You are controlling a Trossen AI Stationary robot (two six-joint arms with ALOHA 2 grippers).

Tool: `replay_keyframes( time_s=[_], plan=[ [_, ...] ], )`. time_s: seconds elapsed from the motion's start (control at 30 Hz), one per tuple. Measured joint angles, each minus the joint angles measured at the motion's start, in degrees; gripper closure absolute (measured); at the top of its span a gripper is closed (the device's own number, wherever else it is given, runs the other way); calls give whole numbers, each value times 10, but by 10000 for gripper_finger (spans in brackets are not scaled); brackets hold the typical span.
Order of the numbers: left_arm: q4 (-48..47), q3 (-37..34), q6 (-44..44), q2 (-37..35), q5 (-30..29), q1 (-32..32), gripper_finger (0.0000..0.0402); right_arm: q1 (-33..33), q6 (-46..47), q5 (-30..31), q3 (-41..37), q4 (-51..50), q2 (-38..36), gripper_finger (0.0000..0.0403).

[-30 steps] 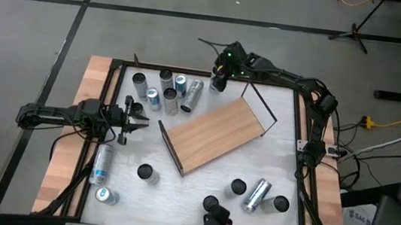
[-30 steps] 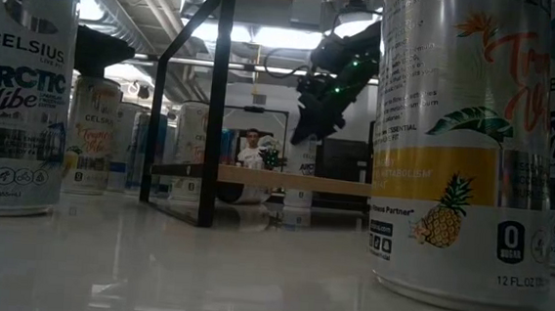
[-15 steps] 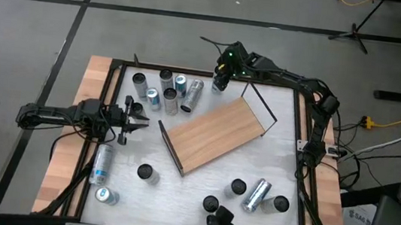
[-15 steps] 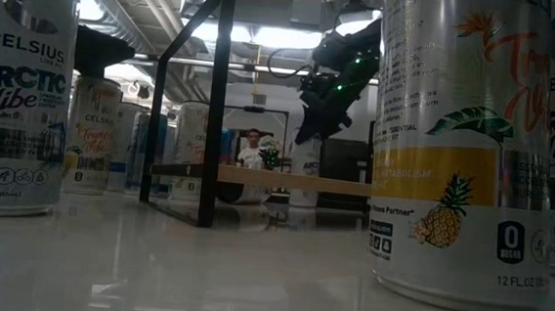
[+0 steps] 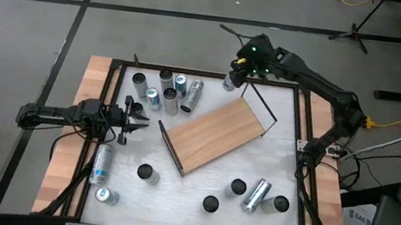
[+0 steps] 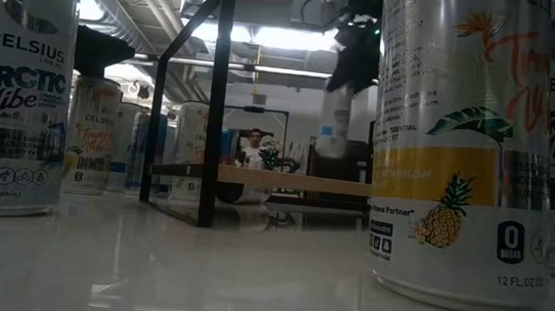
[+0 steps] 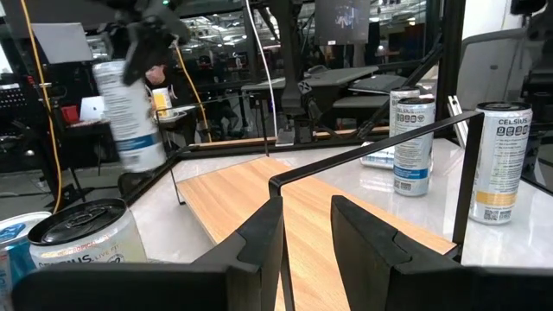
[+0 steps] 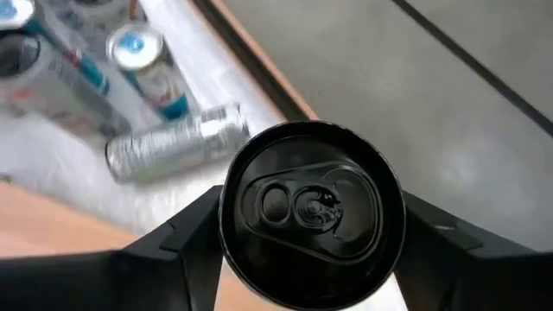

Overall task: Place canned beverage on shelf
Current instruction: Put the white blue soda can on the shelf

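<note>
The shelf (image 5: 213,133) is a light-brown wood-grain board lying slantwise mid-table, with dark wire frames at both short ends; it also shows in the low view (image 6: 286,180) and left wrist view (image 7: 346,216). My right gripper (image 5: 237,70) is above the table's far edge, just beyond the shelf's far-right end, shut on a white canned beverage (image 5: 231,81) with a black top (image 8: 311,212). That can shows in the air in the low view (image 6: 334,120) and left wrist view (image 7: 130,112). My left gripper (image 5: 139,118) hovers part open at the table's left side, pointing level toward the shelf. My right gripper pinches the can between its two fingers (image 8: 186,233), on opposite sides of the wall just below the top rim (image 8: 233,250). The fingers come slanting down from above and the far side. The can hangs below them, nearly upright, lifted clear of the table.
Several cans stand or lie in a group at the far left (image 5: 165,89), one of them on its side (image 8: 173,147). Another lies by the left edge (image 5: 102,163). More stand near the front (image 5: 146,172) (image 5: 238,186), beside a lying one (image 5: 257,195). The shelf's wire frame (image 5: 262,104) rises just under the held can.
My right gripper has risen and gone toward the table's right edge. It carries the can, which stood on the table behind the shelf and now hangs clear above it.
</note>
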Motion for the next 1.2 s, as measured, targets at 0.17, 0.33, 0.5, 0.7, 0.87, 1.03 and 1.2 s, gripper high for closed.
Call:
replay_keyframes(
  time_s=[0.17, 0.33, 0.5, 0.7, 0.87, 1.03, 1.2],
  plan=[
    [0, 0, 0, 0, 0, 0, 310, 25, 22, 2, 0, -40, -26, 157],
    [0, 0, 0, 0, 0, 0, 310, 49, 40, 27, 0, -76, -28, 157],
    [0, 0, 0, 0, 0, 0, 310, 68, 53, 90, 0, -120, -28, 157],
    [0, 0, 0, 0, 0, 0, 310, 70, 77, 117, -20, -104, -29, 158],
    [0, 0, 0, 0, 0, 0, 310, 70, 84, 121, -85, -65, -27, 158],
    [0, 0, 0, 0, 0, 0, 310, 70, 79, 123, -115, -18, -28, 158],
    [0, 0, 0, 0, 0, 0, 310, 69, 79, 132, -123, -7, -28, 158]
  ],
)
